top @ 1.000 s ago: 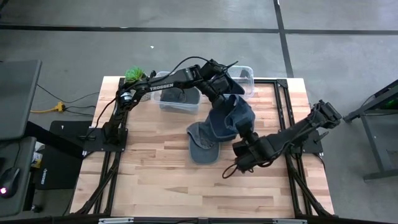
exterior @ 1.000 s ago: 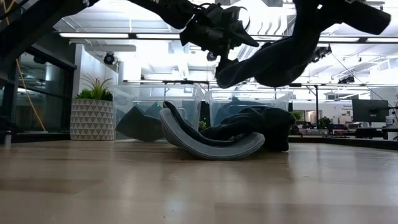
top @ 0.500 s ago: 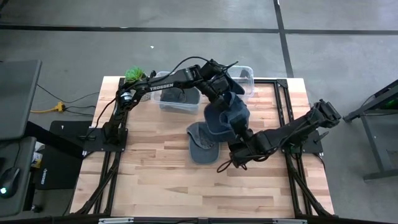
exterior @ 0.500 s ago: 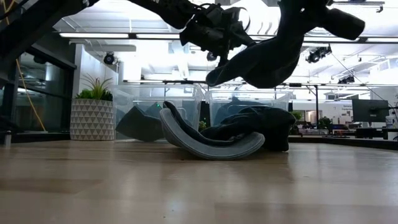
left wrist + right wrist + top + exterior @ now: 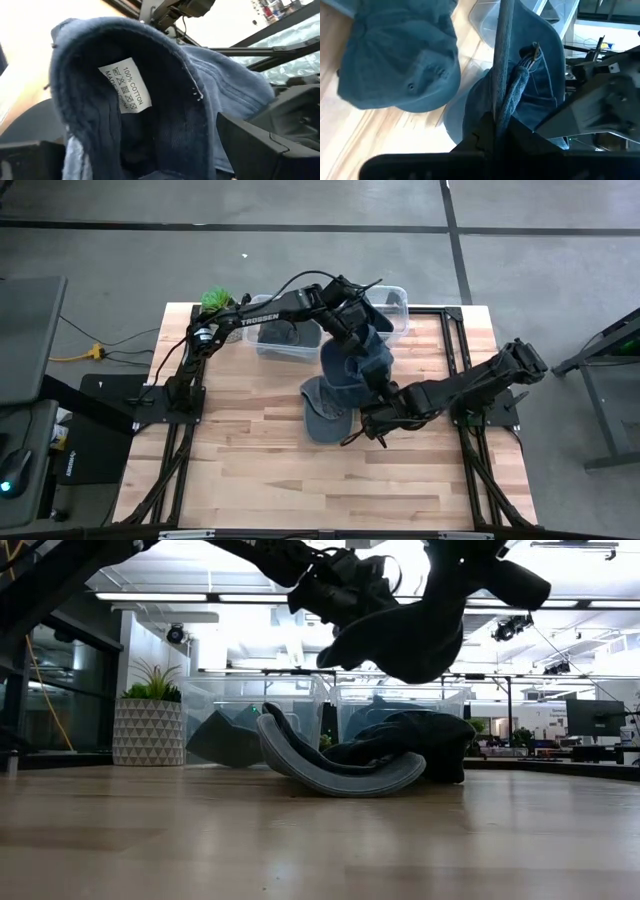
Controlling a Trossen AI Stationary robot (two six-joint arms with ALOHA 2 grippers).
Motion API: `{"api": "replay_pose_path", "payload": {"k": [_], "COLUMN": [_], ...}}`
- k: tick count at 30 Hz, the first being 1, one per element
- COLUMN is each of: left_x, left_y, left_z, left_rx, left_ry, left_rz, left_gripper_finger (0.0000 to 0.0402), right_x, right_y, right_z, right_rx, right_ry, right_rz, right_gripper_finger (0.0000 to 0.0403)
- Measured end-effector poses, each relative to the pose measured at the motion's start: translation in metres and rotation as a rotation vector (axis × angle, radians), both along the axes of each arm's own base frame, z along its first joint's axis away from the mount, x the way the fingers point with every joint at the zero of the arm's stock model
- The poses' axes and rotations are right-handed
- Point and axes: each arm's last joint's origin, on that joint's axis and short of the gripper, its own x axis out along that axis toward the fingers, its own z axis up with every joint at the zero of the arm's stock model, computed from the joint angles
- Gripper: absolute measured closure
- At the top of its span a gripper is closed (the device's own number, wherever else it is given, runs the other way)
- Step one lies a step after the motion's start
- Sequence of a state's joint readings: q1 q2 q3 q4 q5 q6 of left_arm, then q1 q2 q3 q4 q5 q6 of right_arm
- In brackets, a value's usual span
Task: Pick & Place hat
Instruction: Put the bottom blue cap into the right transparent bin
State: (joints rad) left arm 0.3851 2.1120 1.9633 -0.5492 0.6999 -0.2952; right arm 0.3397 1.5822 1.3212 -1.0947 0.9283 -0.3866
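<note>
Two hats: one (image 5: 355, 365) held aloft, one (image 5: 325, 412) on table (image 5: 240, 460).

light: bright overhead ceiling strips | low view: backlit silhouettes | left wrist: overexposed background glare

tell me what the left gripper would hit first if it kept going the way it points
Probably the lifted hat itself: the left gripper points straight into its inside, label showing. Beyond that likely the right gripper, though depth is unclear.
</note>
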Motion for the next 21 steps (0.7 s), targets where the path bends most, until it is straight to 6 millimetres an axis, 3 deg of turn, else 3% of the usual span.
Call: {"api": "replay_pose_path", "payload": {"k": [13, 17, 21], "left_x": [-0.0055, -0.0062, -0.0063], "left_y": [-0.0011, -0.001, -0.0007], "left_z": [-0.0075, -0.0083, -0.0083], "left_rx": [0.042, 0.042, 0.043], "left_ry": [0.091, 0.102, 0.102], "left_rz": [0.015, 0.019, 0.02], "left_gripper_finger": [0.0105, 0.0139, 0.0207], "right_x": [0.0017, 0.0016, 0.0016], "right_y": [0.0002, -0.0001, 0.0], "right_z": [0.0012, 0.0016, 0.0024], "right_rx": [-0.02, -0.029, -0.032], "right_ry": [-0.035, -0.047, -0.057], "right_rz": [-0.01, -0.019, -0.021], "right_gripper_finger": [0.0393, 0.0393, 0.0393]}}
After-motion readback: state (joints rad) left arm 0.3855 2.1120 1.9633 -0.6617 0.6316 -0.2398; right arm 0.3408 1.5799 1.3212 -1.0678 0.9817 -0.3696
